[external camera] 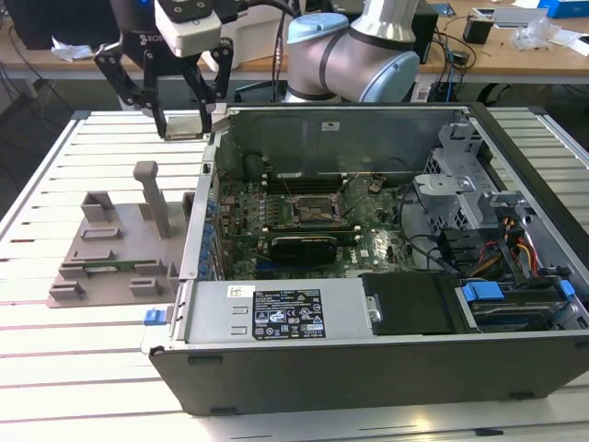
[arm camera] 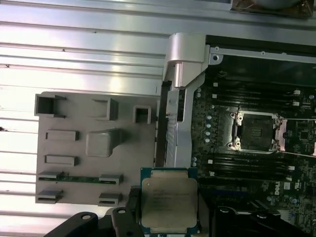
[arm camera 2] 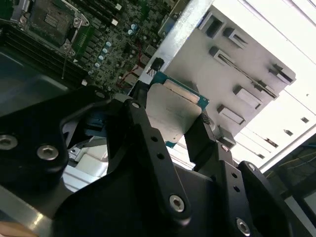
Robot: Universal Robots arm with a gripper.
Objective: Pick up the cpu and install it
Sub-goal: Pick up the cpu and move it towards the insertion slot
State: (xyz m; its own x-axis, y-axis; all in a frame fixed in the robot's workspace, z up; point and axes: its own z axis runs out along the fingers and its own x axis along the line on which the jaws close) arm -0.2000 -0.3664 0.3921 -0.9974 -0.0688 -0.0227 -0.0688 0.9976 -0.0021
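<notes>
Gripper [external camera: 184, 129]: it is pinching the cpu [external camera: 187, 126] between its two black fingers [arm camera 2: 200, 138], which are pressing in on opposite edges.
Cpu look: a small flat square is showing in both wrist views, with a pale silver metal lid [arm camera: 169, 197] and a thin blue-green board rim peeking out around it [arm camera 2: 173, 111].
Cpu place: it is hanging in the upper left of the exterior view, over the slatted table [external camera: 55, 175], just outside the far left corner of the computer case [external camera: 368, 368].
Arm [external camera: 368, 55]: its silver and pale blue joints are sitting at the top centre of the exterior view, behind the case, and the wrist is reaching across to the exterior view's left with the fingers pointing down.
Count: I am seeing one cpu, one gripper with two fingers, one open case and one bare socket [arm camera: 256, 132] lying open on the motherboard [external camera: 304, 216].
Beside the case: one grey holder [external camera: 101, 249] is resting on the table, and one green memory stick [arm camera: 79, 178] is lying in it.
</notes>
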